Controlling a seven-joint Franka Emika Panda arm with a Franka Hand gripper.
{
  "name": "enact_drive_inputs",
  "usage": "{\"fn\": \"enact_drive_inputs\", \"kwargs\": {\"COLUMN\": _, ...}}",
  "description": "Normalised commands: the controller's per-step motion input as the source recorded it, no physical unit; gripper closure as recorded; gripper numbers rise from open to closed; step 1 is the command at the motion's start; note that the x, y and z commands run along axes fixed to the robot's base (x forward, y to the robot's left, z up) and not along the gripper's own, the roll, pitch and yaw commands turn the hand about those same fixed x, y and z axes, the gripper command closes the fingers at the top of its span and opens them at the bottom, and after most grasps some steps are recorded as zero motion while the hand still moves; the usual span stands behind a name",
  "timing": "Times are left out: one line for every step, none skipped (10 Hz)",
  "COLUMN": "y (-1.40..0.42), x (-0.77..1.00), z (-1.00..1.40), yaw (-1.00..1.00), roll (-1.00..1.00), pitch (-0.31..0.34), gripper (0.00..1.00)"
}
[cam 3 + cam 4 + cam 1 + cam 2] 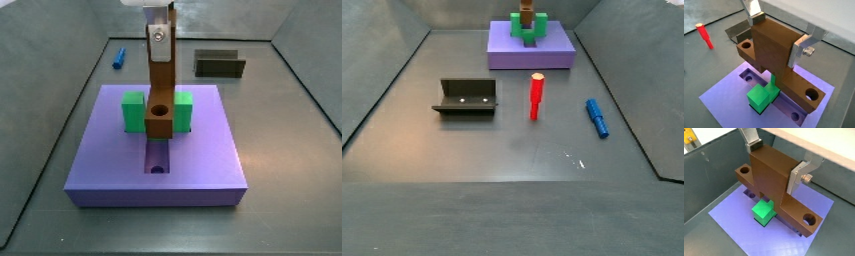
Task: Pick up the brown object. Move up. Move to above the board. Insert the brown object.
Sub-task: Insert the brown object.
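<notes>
The brown object [160, 95], an orange-brown flat bar with a round hole near its lower end, stands upright over the board [158, 150], held from above by the gripper [159, 25]. In a side view we see its lower end sitting between the two arms of the green U-shaped block [134, 112] on top of the board, in line with the long central groove [158, 158]; we cannot tell whether the bar's tip touches the groove floor. In both wrist views the picture looks different: we see a wide brown bar [774, 47] clamped between the flat silver fingers [801, 48], crossed by a second brown bar with a round hole at each end, above the purple-blue slab [744, 228] and the green block [764, 211]. The fingers press against opposite faces of the brown piece, so the gripper is closed around it. The board lies toward the far end of the dark grey floor [502, 140] in a side view, well apart from the other things. Nearer the middle of that floor we see the fixture [466, 98], a dark L-shaped bracket; a thin red stick [536, 96] stands upright just beside it, and a small blue stick [596, 117] lies beyond the red one, near the wall.
</notes>
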Motion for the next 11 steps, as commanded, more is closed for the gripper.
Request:
{"fn": "enact_drive_inputs", "kwargs": {"y": -0.04, "x": 0.0, "z": -0.12, "yaw": 0.29, "roll": 0.12, "pitch": -0.003, "gripper": 1.0}}
{"fn": "enact_drive_inputs", "kwargs": {"y": -0.05, "x": 0.0, "z": -0.13, "yaw": 0.4, "roll": 0.12, "pitch": -0.034, "gripper": 1.0}}
{"fn": "enact_drive_inputs", "kwargs": {"y": -0.09, "x": 0.0, "z": -0.05, "yaw": 0.35, "roll": 0.1, "pitch": -0.024, "gripper": 1.0}}
{"fn": "enact_drive_inputs", "kwargs": {"y": 0.0, "x": 0.0, "z": -0.06, "yaw": 0.03, "roll": 0.07, "pitch": 0.0, "gripper": 1.0}}
{"fn": "enact_drive_inputs", "kwargs": {"y": 0.0, "x": -0.02, "z": -0.23, "yaw": 0.0, "roll": 0.03, "pitch": -0.034, "gripper": 1.0}}
{"fn": "enact_drive_inputs", "kwargs": {"y": 0.0, "x": -0.04, "z": -0.22, "yaw": 0.0, "roll": 0.03, "pitch": -0.027, "gripper": 1.0}}
{"fn": "enact_drive_inputs", "kwargs": {"y": 0.0, "x": -0.03, "z": -0.21, "yaw": 0.0, "roll": 0.04, "pitch": -0.026, "gripper": 1.0}}
{"fn": "enact_drive_inputs", "kwargs": {"y": -0.01, "x": -0.01, "z": -0.21, "yaw": 0.0, "roll": 0.02, "pitch": -0.04, "gripper": 1.0}}
{"fn": "enact_drive_inputs", "kwargs": {"y": -0.05, "x": 0.0, "z": -0.19, "yaw": 0.0, "roll": 0.0, "pitch": -0.044, "gripper": 1.0}}
{"fn": "enact_drive_inputs", "kwargs": {"y": 0.0, "x": 0.0, "z": -0.25, "yaw": 0.0, "roll": 0.0, "pitch": -0.06, "gripper": 1.0}}
{"fn": "enact_drive_inputs", "kwargs": {"y": 0.0, "x": 0.0, "z": -0.32, "yaw": 0.0, "roll": 0.0, "pitch": -0.084, "gripper": 1.0}}
